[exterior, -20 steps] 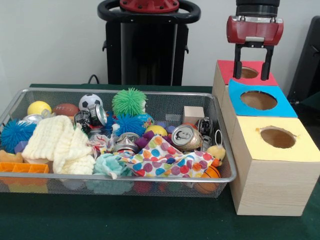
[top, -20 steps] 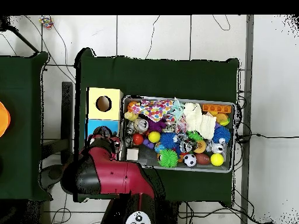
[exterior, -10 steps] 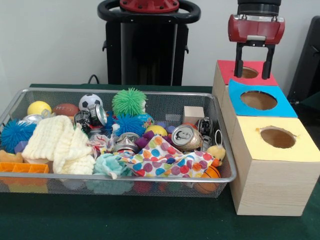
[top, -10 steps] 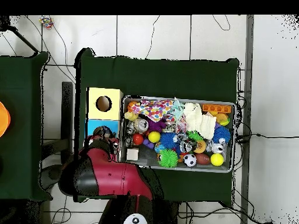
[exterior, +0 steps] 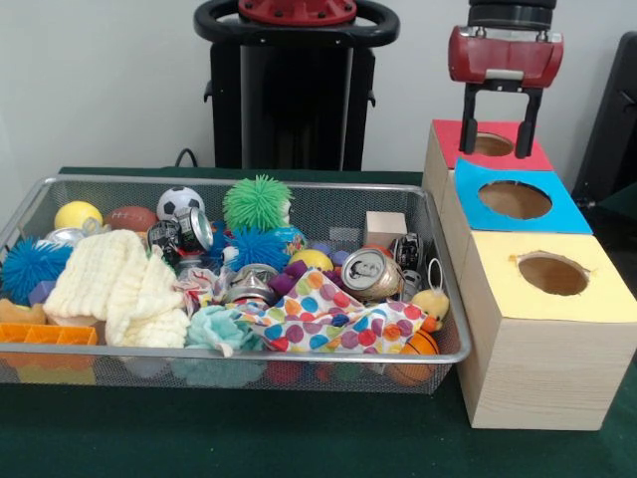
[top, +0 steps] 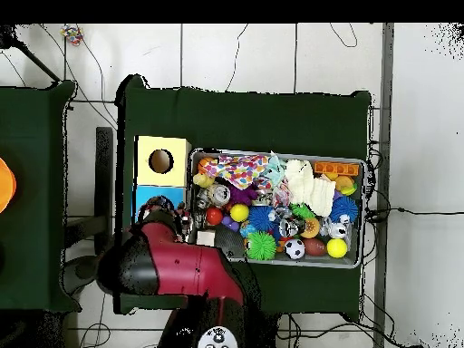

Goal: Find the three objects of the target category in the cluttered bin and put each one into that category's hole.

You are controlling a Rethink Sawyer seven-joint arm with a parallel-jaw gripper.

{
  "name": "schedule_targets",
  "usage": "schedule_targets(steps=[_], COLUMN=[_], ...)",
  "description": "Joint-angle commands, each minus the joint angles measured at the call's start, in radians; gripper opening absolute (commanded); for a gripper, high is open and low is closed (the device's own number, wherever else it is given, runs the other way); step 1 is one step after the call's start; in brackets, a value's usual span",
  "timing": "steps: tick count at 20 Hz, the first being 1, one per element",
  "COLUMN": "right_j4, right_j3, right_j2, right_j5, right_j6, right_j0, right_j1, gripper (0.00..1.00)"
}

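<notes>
Bin: a wire mesh bin (exterior: 299, 354) sits on the green table (exterior: 249, 438), crowded with toys, cloths and cans.
Bin, near edge: an orange block piece (exterior: 45, 335) lies at the left corner, a pale blue-green frilly cloth (exterior: 221, 329) near the middle, and a polka-dot cloth (exterior: 323, 319) spreads to its right; an orange basketball (exterior: 422, 344) and a small yellow plush (exterior: 431, 302) sit at the right corner.
Bin, middle: a cream knit cloth (exterior: 114, 284) lies left of centre, with a blue spiky ball (exterior: 28, 267) at the left wall. A crushed silver can (exterior: 370, 273) lies on its side, touching the polka-dot cloth, and another dented can (exterior: 249, 283) sits just left of it.
Bin, far side: a yellow ball (exterior: 78, 214), a small brown football (exterior: 130, 217), a soccer ball (exterior: 179, 202), a green spiky ball (exterior: 257, 203) and a wooden cube (exterior: 384, 228) line the back wall.
Boxes: three wooden boxes stand in a row just right of the bin, each with a round hole on top: yellow-topped box (exterior: 547, 319) nearest, blue-topped box (exterior: 518, 204) next, red-topped box (exterior: 493, 144) farthest.
Gripper: the gripper (exterior: 495, 151) hangs over the red-topped box's hole, its two black fingers (exterior: 468, 118) apart with nothing between them.
</notes>
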State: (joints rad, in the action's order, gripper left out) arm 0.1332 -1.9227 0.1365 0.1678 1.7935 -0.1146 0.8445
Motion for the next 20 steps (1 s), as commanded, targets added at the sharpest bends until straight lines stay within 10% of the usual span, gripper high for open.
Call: schedule_targets(steps=[1, 20], right_j4=[0.023, -0.057], right_j3=[0.096, 0.055], right_j2=[-0.062, -0.181], right_j5=[0.142, 0.008], right_j6=[0.105, 0.064], right_j0=[0.087, 0.311], right_j1=[-0.047, -0.088], gripper=[1.00, 1.00])
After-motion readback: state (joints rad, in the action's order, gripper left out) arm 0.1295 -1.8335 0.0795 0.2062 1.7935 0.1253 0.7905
